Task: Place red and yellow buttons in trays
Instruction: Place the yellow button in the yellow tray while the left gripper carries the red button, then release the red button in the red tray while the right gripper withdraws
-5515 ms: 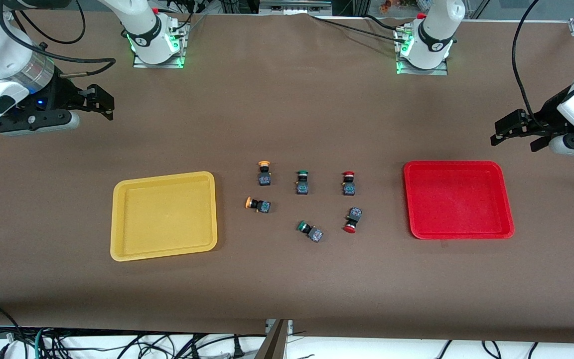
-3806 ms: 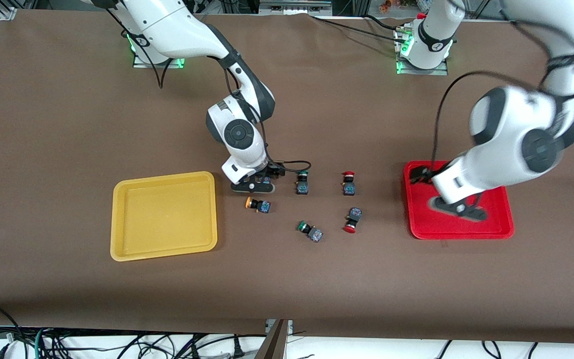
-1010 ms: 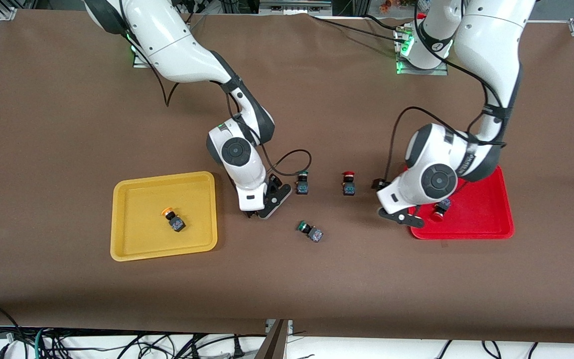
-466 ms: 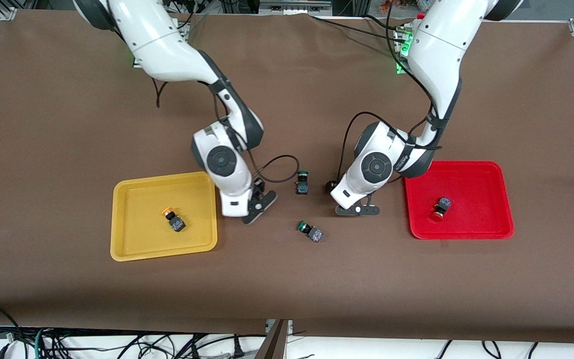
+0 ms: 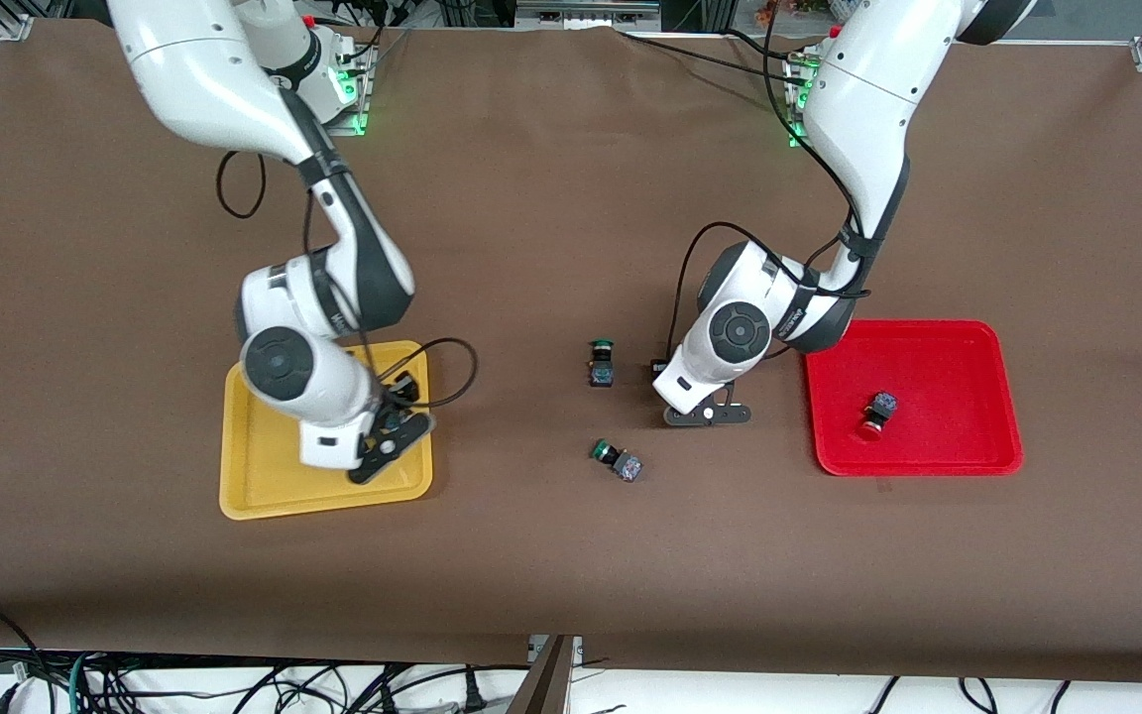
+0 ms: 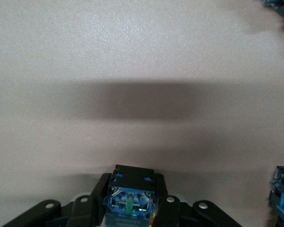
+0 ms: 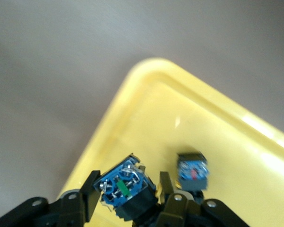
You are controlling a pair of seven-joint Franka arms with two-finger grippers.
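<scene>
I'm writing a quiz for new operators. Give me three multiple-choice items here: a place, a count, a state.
1. The right gripper, letting go of its carried switch, is over: A the yellow tray B the red tray C bare table.
2. Green-capped buttons on the table: A one B two C three.
3. The left gripper, low beside them, is: A open, empty B shut on a gripped switch C out of view.
A: yellow rim shows under it. B: two green caps lie there. B: its wrist view shows the switch clamped.

Glossy smooth yellow plastic tray (image 7: 146, 94); shiny red plastic tray (image 5: 938, 347); matt, finely grained brown table cover (image 5: 571, 555)
</scene>
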